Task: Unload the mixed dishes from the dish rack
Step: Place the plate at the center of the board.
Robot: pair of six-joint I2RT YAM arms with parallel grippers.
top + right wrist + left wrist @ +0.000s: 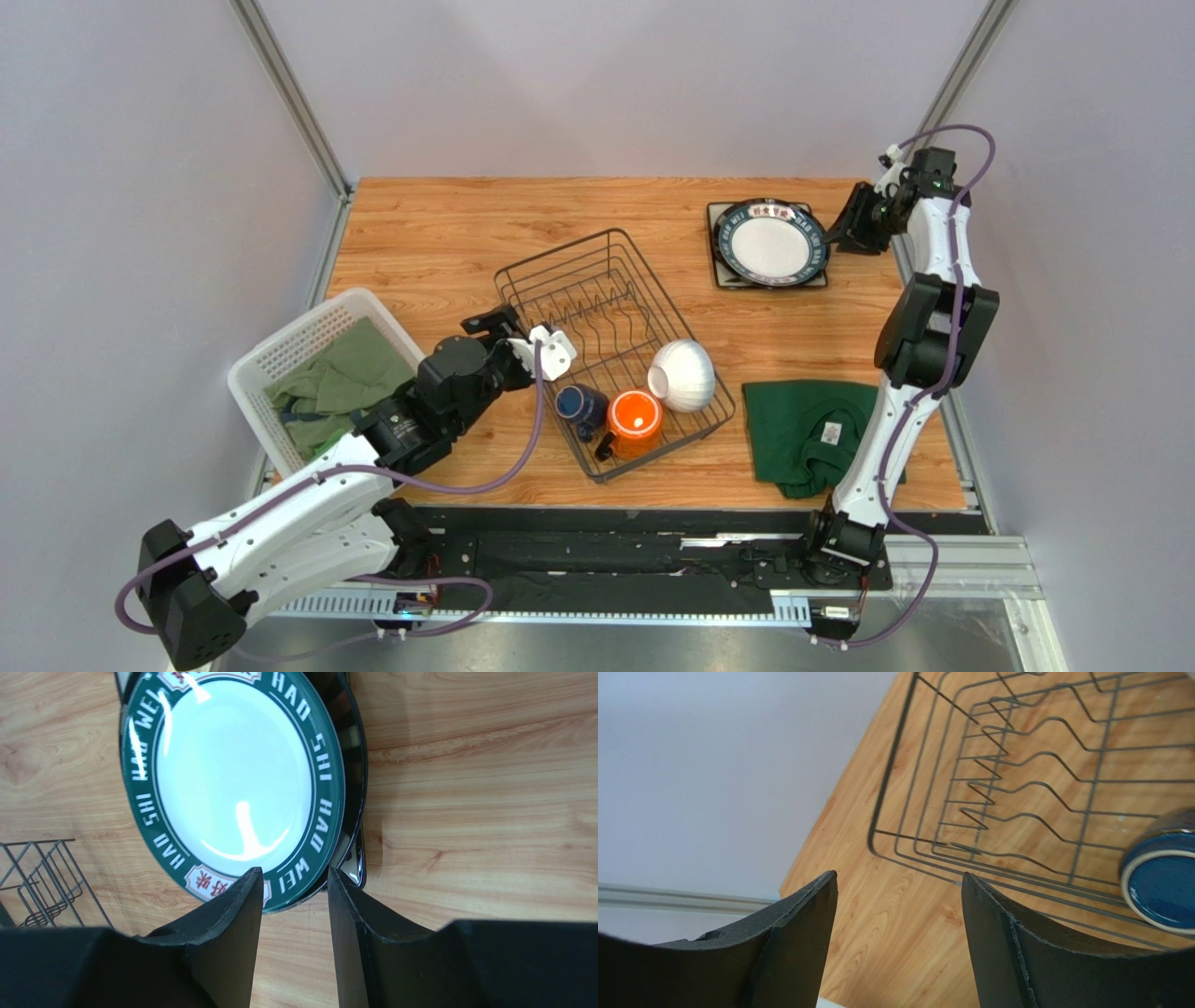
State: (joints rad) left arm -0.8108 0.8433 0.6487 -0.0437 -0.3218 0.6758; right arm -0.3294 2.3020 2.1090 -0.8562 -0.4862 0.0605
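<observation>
the black wire rectangular dish rack (582, 297) sits near the middle of the wooden table (421, 238), turned on a diagonal: its long axis runs from the far left to the near right, with one short end towards the back of the table and the other towards the arms' bases. the rows of upright tines fill its far half. in its near half are a white ribbed bowl (683, 374), tipped over against the right side, an orange mug (634, 417) at the near corner and a dark blue mug (579, 408) just beside it on the left, close to the rack's left long wall

a round white plate with a dark-green lettered rim (766, 242) is out of the rack, lying flat near the far right of the table on top of a square dish, of which only dark edges show

the left gripper (550, 350) hovers at the rack's left long side, near the blue mug; in its wrist view its jaws stand wide apart with nothing between them, only table and rack wire beyond. the right gripper (842, 231) is at the right edge of the lettered plate; its jaws are partly open and grip nothing, the tips just at the plate's rim

a white plastic slotted basket (295, 350) at the left edge holds green cloths (337, 385), and a dark green cloth (807, 427) lies at the near right
</observation>
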